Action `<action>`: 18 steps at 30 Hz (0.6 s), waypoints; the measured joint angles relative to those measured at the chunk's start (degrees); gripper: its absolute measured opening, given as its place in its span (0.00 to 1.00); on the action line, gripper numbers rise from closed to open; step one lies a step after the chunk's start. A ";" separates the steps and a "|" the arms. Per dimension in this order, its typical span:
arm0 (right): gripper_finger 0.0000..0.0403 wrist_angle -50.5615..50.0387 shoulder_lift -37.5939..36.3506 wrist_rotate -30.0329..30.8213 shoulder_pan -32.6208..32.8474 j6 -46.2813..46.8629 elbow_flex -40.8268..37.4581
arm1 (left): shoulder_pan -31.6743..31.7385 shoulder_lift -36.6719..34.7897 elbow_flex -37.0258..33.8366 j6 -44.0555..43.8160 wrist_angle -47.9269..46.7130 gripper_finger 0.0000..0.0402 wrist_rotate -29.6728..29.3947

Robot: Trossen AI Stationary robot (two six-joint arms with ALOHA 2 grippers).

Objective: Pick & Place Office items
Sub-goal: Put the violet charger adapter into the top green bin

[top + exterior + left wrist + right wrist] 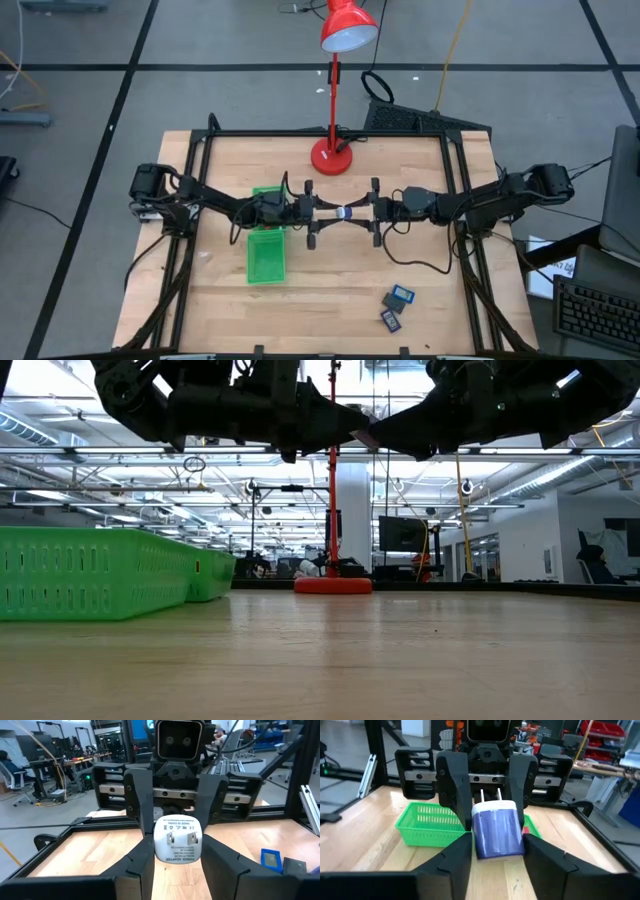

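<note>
Adapter (pixel 177 838) btwn both arms' fingers (pixel 137 862); grip unclear.

An open-plan lab or workshop is indicated: workbenches (pixel 70 767), monitors (pixel 402 533), exposed ceiling trusses (pixel 120 480), a black-framed wooden counter (pixel 330 300).

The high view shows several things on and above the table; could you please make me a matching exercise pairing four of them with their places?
Things:
1. power adapter
2. green tray
3. red desk lamp
4. two dark blue-faced pieces

Places:
A. standing at the middle of one table edge
B. lying on the table's right side, far from the lamp
C. in the air between the left gripper and the right gripper
D. on the table below the left arm

Pairs: 1-C, 2-D, 3-A, 4-B
</note>
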 joint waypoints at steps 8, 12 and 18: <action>0.56 -3.18 0.04 1.18 -0.11 2.16 -0.06 | 0.08 -3.68 -0.02 -0.49 -1.02 0.32 -1.99; 0.61 -3.66 -0.22 1.22 -0.13 2.08 -0.07 | 0.00 -6.87 -0.02 -1.35 -7.68 0.32 -3.29; 0.63 -8.30 -4.35 1.64 -0.44 1.08 -0.06 | 0.17 -12.46 -1.89 -3.21 -17.28 0.32 -6.73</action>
